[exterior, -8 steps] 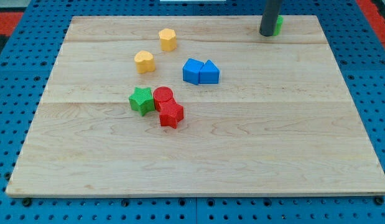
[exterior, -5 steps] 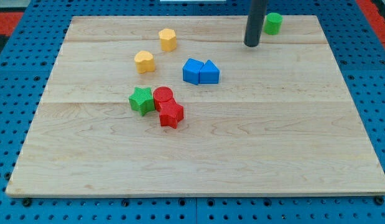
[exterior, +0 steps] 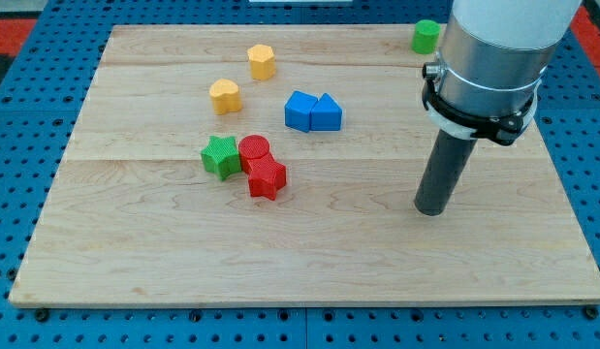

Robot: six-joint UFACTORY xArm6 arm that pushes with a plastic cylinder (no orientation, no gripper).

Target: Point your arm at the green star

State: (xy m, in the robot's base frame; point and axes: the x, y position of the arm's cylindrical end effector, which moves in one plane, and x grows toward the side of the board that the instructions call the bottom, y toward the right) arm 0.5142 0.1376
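Still on the way to the green star (exterior: 220, 156). Sitting left of the table's (exterior: 338, 262) middle, touching the red round block (exterior: 254, 150) on its right side. Red star (exterior: 267, 178) just below that. My tip (exterior: 430, 209) down on bare wood, far off on the view's right, touching nothing, holding nothing. No jaws on this tool, only a plain dark rod, so nothing to open or shut. Next move, probably: slide left across the clear wood, stop close beside the green star, no bumping the red blocks.
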